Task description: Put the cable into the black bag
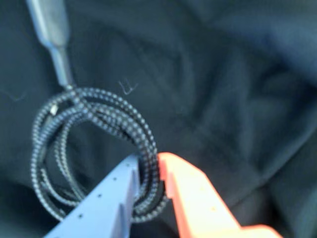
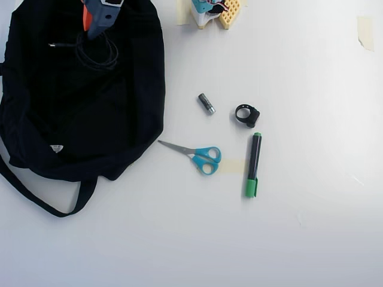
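- White tabletop point(image 2: 287, 239) fills the overhead view, smooth and evenly lit, with a few pale tape patches on it.
- One black bag point(image 2: 36, 89) lies at the upper left of that view, far larger than anything else; one long strap point(image 2: 36, 200) loops out below it, and one small white label point(image 2: 56, 148) shows near its lower edge.
- One cable point(image 2: 99, 52), thin and black, is wound in a small loop over the upper part of the bag, with a short straight tail reaching left to its plug point(image 2: 52, 45).
- In the wrist view the cable point(image 1: 94, 119) shows as several braided turns against dark fabric point(image 1: 237, 99), its plug point(image 1: 49, 25) pointing to the upper left.
- One gripper point(image 2: 97, 30) comes in from the top edge of the overhead view, above the bag.
- In the wrist view the gripper point(image 1: 147, 166) has one grey finger point(image 1: 106, 203) and one orange finger point(image 1: 198, 198), drawn narrow and pinching the loop's strands between their tips.
- To the right of the bag, on bare table: one pair of scissors point(image 2: 194, 154) with blue handles, one small grey cylinder point(image 2: 206, 103), one black ring-shaped clip point(image 2: 246, 115), and one black marker point(image 2: 253, 164) with a green cap.
- One arm base point(image 2: 214, 12) sits at the top edge, blue, white and yellow.
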`<state>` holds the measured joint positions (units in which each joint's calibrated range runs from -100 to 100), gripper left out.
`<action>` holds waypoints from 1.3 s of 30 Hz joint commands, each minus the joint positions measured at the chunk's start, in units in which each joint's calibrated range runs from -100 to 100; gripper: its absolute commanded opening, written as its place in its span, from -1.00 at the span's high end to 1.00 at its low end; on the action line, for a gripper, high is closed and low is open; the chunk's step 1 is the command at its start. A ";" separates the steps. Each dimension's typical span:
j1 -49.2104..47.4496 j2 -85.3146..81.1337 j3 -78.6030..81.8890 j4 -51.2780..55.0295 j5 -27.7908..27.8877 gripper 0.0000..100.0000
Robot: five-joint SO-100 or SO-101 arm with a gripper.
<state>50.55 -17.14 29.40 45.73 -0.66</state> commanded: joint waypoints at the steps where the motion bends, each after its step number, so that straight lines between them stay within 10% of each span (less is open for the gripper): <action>1: 3.67 6.77 -1.82 -8.09 0.40 0.96; 9: 4.95 13.58 -6.94 -6.62 0.50 0.57; 16: -16.37 -14.56 -2.99 16.03 -0.02 0.58; 24: -46.29 -35.06 16.69 15.86 -6.63 0.96; 39: -54.96 -71.15 51.28 15.94 -0.60 0.96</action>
<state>-3.75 -78.91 73.66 61.96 -2.37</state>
